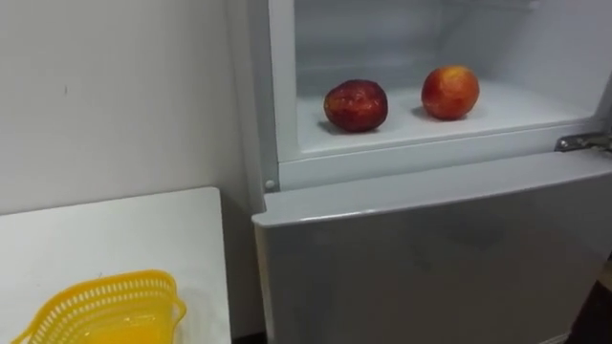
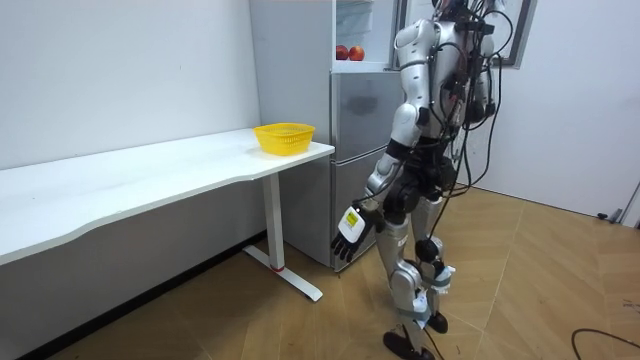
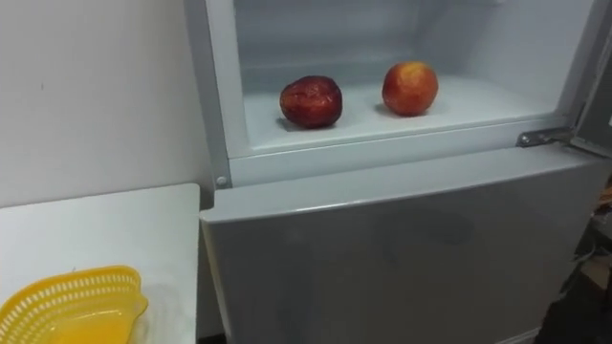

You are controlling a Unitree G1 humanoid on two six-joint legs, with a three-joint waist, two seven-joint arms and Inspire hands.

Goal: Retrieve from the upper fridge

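Note:
The upper fridge compartment stands open. On its white shelf lie a dark red apple to the left and a lighter red-orange apple to the right, a little apart. I stand upright facing the fridge, close to it. My left hand hangs low beside my thigh, well below the shelf, with straight fingers and nothing in it.
A yellow mesh basket sits on the white table left of the fridge, near the table's end. The lower fridge door is closed. A metal hinge juts out at the shelf's right edge.

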